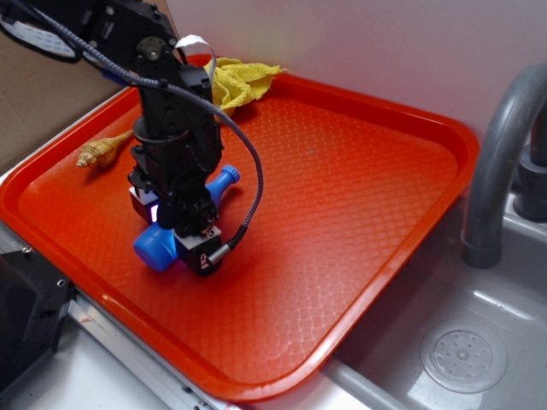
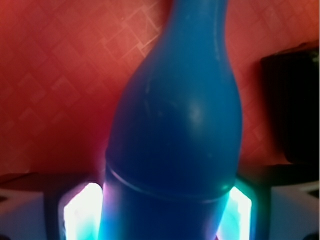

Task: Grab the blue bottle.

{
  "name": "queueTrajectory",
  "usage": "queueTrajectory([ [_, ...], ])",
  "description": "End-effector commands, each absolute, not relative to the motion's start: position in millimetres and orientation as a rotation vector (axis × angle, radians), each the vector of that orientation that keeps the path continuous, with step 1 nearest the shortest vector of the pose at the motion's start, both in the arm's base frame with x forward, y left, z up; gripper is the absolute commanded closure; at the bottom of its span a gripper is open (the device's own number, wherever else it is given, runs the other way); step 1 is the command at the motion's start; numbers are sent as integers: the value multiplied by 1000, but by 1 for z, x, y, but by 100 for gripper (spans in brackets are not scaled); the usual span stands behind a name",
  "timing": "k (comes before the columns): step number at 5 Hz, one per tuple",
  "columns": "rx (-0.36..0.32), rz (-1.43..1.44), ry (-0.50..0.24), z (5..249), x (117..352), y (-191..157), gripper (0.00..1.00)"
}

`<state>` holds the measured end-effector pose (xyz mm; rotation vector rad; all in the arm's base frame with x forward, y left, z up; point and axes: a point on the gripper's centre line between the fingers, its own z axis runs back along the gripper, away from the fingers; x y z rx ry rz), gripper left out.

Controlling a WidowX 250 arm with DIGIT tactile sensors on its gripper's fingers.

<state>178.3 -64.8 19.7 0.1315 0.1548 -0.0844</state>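
We see the gripper (image 1: 182, 229) down over the blue bottle (image 1: 158, 248), which lies on its side near the left front part of the orange tray (image 1: 359, 196), base toward the front rim and cap (image 1: 226, 178) pointing back. In the wrist view the bottle's body (image 2: 175, 150) fills the gap between the 2 lit pads (image 2: 82, 212), which sit right against its sides, so we judge the hand clenched around the bottle, though whether it bears real pressure we cannot tell. The risk, as we read it, is the round, smooth body: it could roll or squirt out toward the neck if the hold is shallow, and a lift could tip it, since the pads seem to sit near the wide end. A black block (image 2: 292, 107) sits just beside the bottle and might be nudged. Room is generous to the right, where the tray is bare; a yellow cloth (image 1: 241, 83) and a small shell-like toy (image 1: 101, 152) lie toward the back left, and the faucet (image 1: 496, 162) stands well apart.
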Motion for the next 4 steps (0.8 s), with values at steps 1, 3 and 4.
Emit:
queueTrajectory([
  [1,190,-171,90,53,191,-58,100],
  [3,126,-153,-13,154,216,-52,100],
  [4,73,-106,-30,201,220,-39,100],
])
